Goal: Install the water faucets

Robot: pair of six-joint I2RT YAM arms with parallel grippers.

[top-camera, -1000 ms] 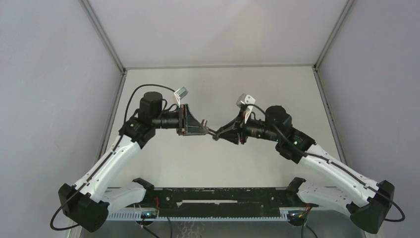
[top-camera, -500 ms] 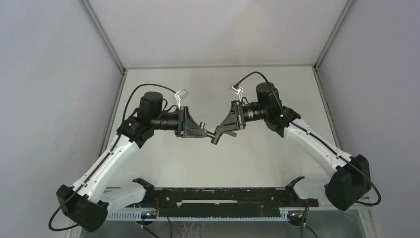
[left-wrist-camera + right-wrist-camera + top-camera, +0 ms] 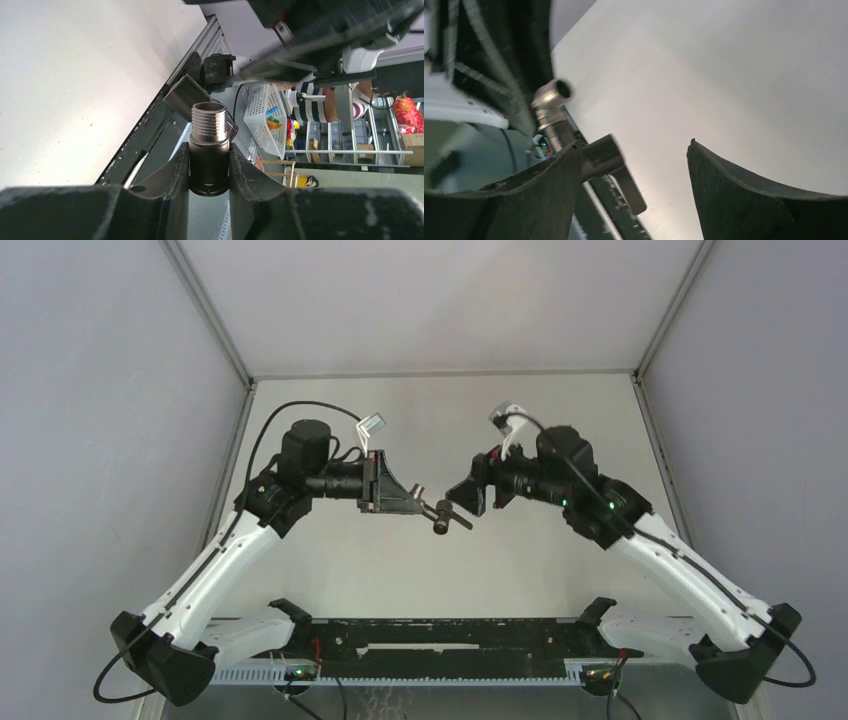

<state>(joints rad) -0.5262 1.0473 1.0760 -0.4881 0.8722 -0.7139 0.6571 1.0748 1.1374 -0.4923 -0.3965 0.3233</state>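
Observation:
A small dark metal water faucet hangs in mid-air over the white table, and my left gripper is shut on it. The left wrist view shows the fingers clamping its dark body, with the silvery threaded end sticking out past the tips. My right gripper stands open just right of the faucet. In the right wrist view the jaws are wide apart. The faucet's dark stub, flat lever and silvery threaded elbow lie by the left finger, ungripped.
A black rail with both arm bases runs along the table's near edge. Grey walls and metal frame posts close in the left, right and back. A white basket stands beyond the table edge.
The right gripper has opened, let go of the faucet and drawn back to the right, its wrist turning. The left gripper still holds the faucet at about the same spot.

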